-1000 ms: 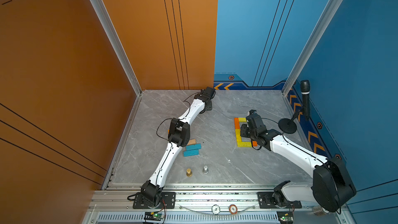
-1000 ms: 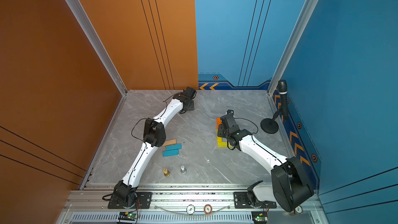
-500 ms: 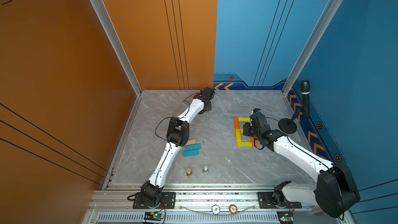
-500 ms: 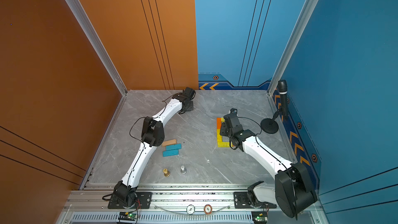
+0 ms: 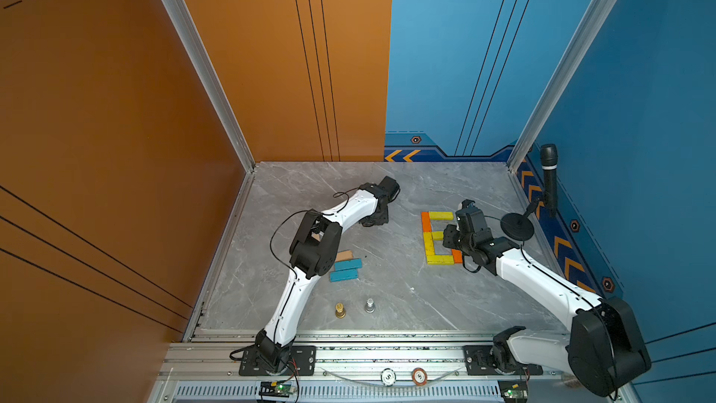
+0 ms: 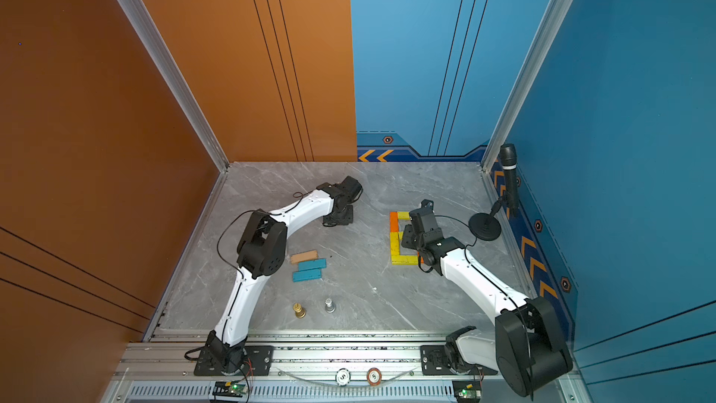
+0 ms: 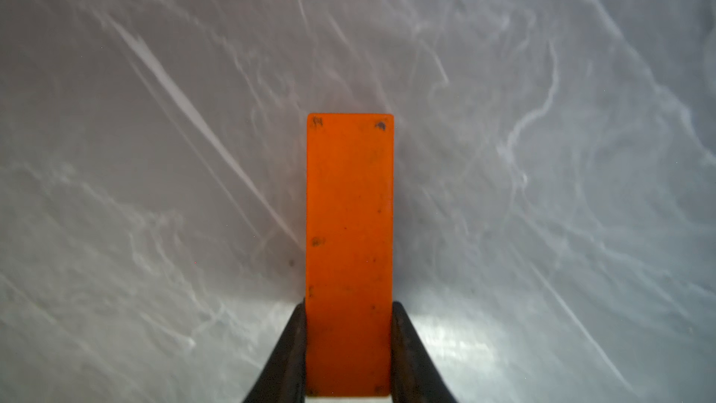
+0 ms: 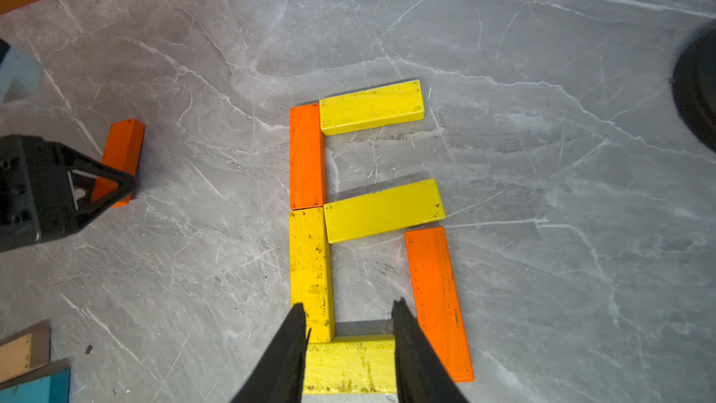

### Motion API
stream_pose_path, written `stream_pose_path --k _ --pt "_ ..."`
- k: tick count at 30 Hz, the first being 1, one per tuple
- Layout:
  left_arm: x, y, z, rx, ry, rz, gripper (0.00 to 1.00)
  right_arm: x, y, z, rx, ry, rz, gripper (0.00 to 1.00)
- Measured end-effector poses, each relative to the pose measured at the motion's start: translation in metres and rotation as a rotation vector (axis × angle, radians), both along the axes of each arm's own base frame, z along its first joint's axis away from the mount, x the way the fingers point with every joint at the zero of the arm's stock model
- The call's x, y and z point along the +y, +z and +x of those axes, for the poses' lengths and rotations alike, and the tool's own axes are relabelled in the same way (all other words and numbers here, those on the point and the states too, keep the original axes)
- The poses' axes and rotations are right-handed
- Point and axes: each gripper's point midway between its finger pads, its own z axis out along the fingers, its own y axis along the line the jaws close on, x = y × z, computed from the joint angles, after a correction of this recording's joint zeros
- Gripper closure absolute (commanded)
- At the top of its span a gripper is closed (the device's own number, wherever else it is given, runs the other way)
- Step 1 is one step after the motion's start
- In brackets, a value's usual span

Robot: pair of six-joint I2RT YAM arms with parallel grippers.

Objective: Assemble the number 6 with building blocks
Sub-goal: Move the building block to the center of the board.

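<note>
In both top views the left tool [image 5: 374, 220] points down at the grey tabletop [image 5: 387, 296], far out from its arm's base; how its jaws stand cannot be told there. The right tool [image 5: 453, 246] hangs over the laid blocks [image 5: 428, 244], orange and yellow planks set end to end in the shape of a 6 and partly hidden beneath it. Well apart from both tools, beside the left arm's elbow, a tan block [image 6: 304, 257] and two teal blocks [image 6: 312, 264] lie flat, side by side.

In the left wrist view the left tool [image 7: 348, 304] is clamped narrow on an orange block [image 7: 350, 207]. It presses the two long edges near one end, and the rest of the block runs straight out past the tips. Whether the block touches the tabletop I cannot tell.

In the right wrist view the right tool [image 8: 348, 304] stands moderately apart and grips nothing. The bottom yellow block [image 8: 348, 366] lies crosswise under its tips, both ends hidden by them. The other five laid blocks stretch ahead of the tips. The left tool and its orange block are well off to one side.
</note>
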Motion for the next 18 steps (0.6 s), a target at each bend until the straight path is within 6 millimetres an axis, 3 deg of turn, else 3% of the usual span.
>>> stream_pose_path --k 3,11,14,18 --pt "-0.004 -0.003 -0.018 0.006 0.000 -0.014 0.66 -0.001 0.000 -0.001 -0.001 -0.001 0.001 0.62" --pt "-0.002 -0.004 -0.044 0.042 0.013 -0.055 0.35 -0.001 -0.006 -0.005 0.016 0.005 0.008 0.61" --pt "0.000 0.011 -0.049 0.035 0.006 -0.083 0.27 -0.001 -0.007 -0.005 0.016 0.005 0.008 0.61" --pt "0.000 0.047 -0.048 -0.010 -0.022 -0.143 0.19 -0.004 -0.011 -0.006 0.021 0.001 0.003 0.60"
